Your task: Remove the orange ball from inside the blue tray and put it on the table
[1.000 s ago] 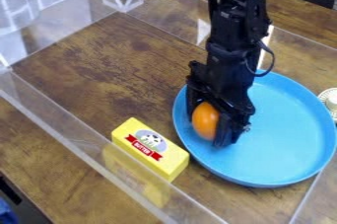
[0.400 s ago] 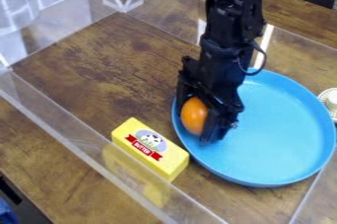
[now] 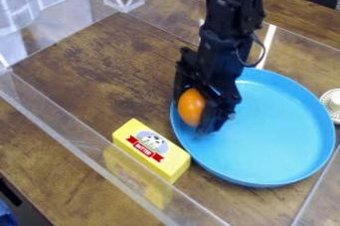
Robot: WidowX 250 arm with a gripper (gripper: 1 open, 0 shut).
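Orange ball [image 3: 192,108] gripped between the dark fingers of the gripper [image 3: 197,111], jaws spread wide around it, pointing straight down over the left rim of the blue tray [image 3: 279,140] and seemingly lifted just clear of its floor. Tray resting near the right edge of the table [image 3: 106,66]. Yellow block [image 3: 149,149] lying near the front edge, just left of the tray, with a red-and-white label on top, writing reading "BUTTER".
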